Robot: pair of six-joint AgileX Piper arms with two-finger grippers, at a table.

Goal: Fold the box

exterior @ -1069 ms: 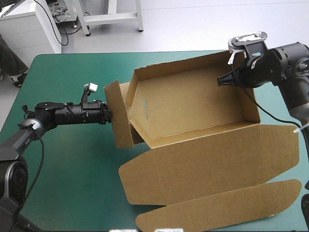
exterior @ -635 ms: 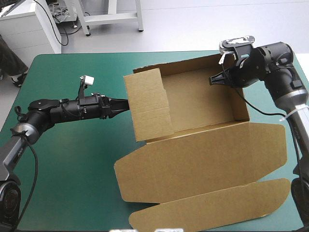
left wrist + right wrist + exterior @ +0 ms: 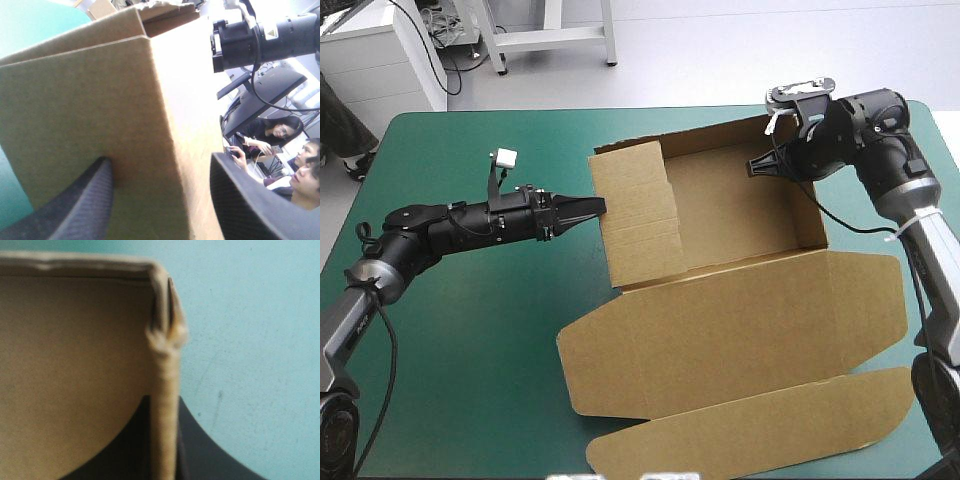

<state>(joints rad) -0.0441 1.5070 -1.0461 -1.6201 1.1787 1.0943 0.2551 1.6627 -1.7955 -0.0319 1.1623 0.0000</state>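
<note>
While open, left hand (image 3: 161,165) against box (image 3: 90,95).

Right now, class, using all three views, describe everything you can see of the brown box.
The box is brown corrugated board, an open tray on the teal-green table. Its lid and curved tuck flap lie flat toward the near edge. The left end flap is folded up over the tray, between the left gripper's open fingers. The right gripper is shut on the right wall near its far corner.
</note>
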